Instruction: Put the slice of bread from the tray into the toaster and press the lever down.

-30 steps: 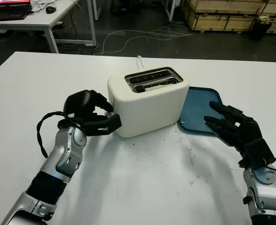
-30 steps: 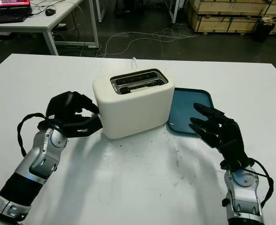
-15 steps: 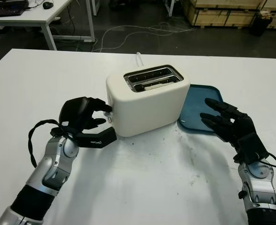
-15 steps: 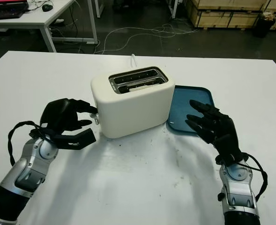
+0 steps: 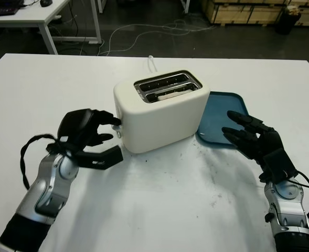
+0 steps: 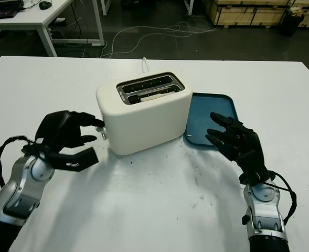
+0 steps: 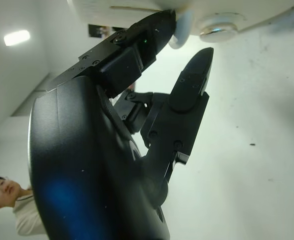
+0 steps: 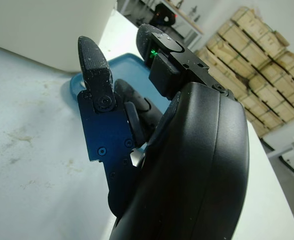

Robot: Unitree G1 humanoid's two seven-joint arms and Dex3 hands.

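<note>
White table (image 5: 159, 210) with a cream two-slot toaster (image 5: 159, 113) at its centre, white cord (image 5: 152, 63) leaving the far end toward 12 o'clock. Slice of bread (image 5: 170, 94) — a pale edge sits low in the near slot of the toaster, already off the tray. Blue tray (image 5: 222, 118) lies flat at 3 o'clock from the toaster, its left edge just beside or touching the toaster's base; which one cannot be told. Left hand (image 5: 88, 134) stands at 9 o'clock from the toaster, at its short end, holding nothing, fingers loosely bent; one fingertip (image 7: 164, 22) touches the small pale lever (image 7: 182, 31) on that end wall, with a round knob (image 7: 219, 27) just beside it. Thumb (image 5: 104, 157) points along the table toward the toaster's base. Right hand (image 5: 259, 144) — open, holding nothing, hovers over the near right corner of the tray at 4 o'clock from the toaster. Beyond the table at 12 o'clock: dark floor with loose cables (image 5: 159, 31), a white desk (image 5: 33, 16) at 10 o'clock, stacked wooden crates (image 5: 243, 10) at 1 o'clock. A person (image 7: 14, 205) shows in the left wrist view.
</note>
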